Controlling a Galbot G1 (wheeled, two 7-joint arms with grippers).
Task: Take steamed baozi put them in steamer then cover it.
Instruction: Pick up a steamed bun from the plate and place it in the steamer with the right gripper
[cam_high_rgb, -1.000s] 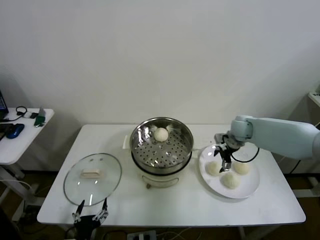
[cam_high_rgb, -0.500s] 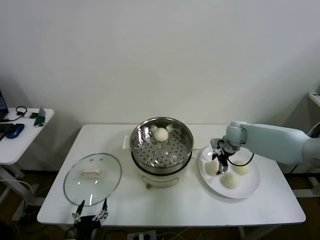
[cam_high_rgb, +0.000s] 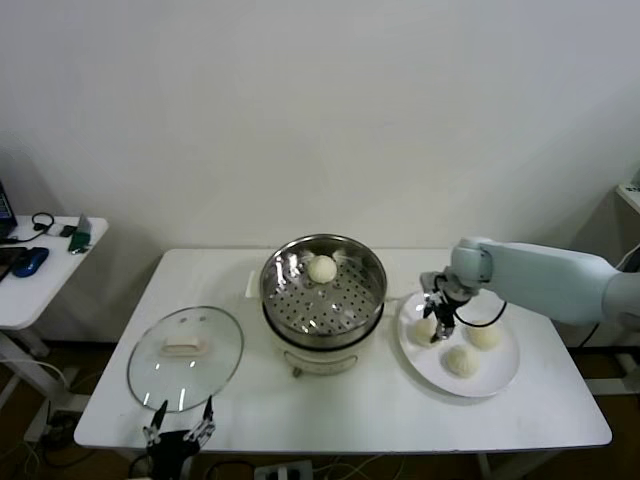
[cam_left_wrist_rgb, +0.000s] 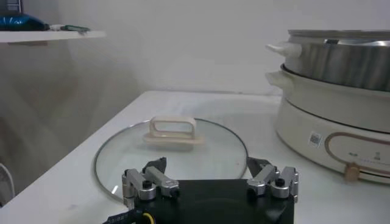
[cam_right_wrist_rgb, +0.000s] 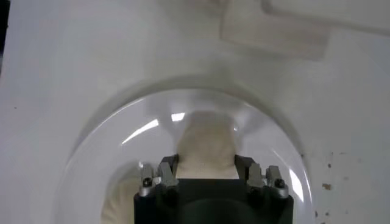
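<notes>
One baozi (cam_high_rgb: 322, 268) lay in the steamer (cam_high_rgb: 323, 300). My right hand (cam_high_rgb: 433, 325) gripped a second bun (cam_right_wrist_rgb: 206, 152), two more beside it on the plate (cam_high_rgb: 497, 375); the cover (cam_high_rgb: 185, 357) lay by my wide-open left hand (cam_high_rgb: 180, 433).

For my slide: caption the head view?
Right gripper shut on a baozi on the plate; one bun in the steamer.

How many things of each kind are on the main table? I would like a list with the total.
Baozi: 4, one in the steamer, three on the plate
Steamer: 1
Glass cover: 1
Plate: 1
Total: 7
</notes>
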